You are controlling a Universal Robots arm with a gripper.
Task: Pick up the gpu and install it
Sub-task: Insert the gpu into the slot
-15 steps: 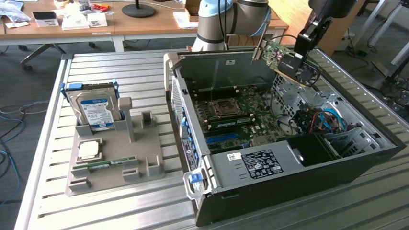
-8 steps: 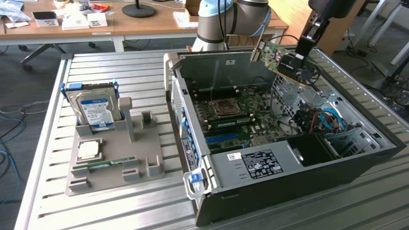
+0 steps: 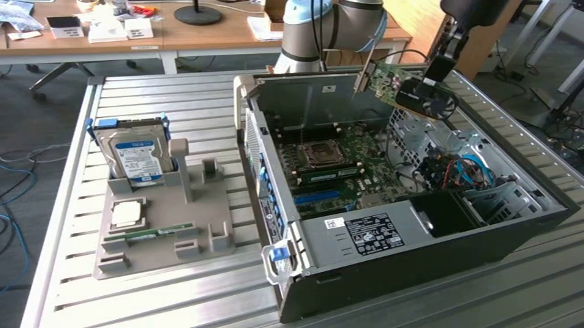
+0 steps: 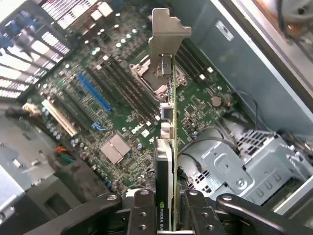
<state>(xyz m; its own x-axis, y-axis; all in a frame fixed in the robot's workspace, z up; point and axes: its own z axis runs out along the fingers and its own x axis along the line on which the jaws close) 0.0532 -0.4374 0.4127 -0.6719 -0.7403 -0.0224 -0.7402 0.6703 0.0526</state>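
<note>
Exterior view: we see the gripper [image 3: 425, 89] clamped on the gpu [image 3: 388, 76], tilted above the open computer case [image 3: 411, 273]. The case sits on a slatted metal table [image 3: 164, 301], with wooden desks [image 3: 210, 37] behind.

Wrist view: the card hangs edge-on over the motherboard [image 4: 122, 112]. We judge that a tilted descent could snag the bracket or miss the slot.

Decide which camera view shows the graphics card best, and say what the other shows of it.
The exterior view: it shows the broad face of the graphics card, tilted above the open computer case, held by the gripper. The wrist view shows the card edge-on between the gripper's fingers, its silver bracket pointing toward the motherboard.
</note>
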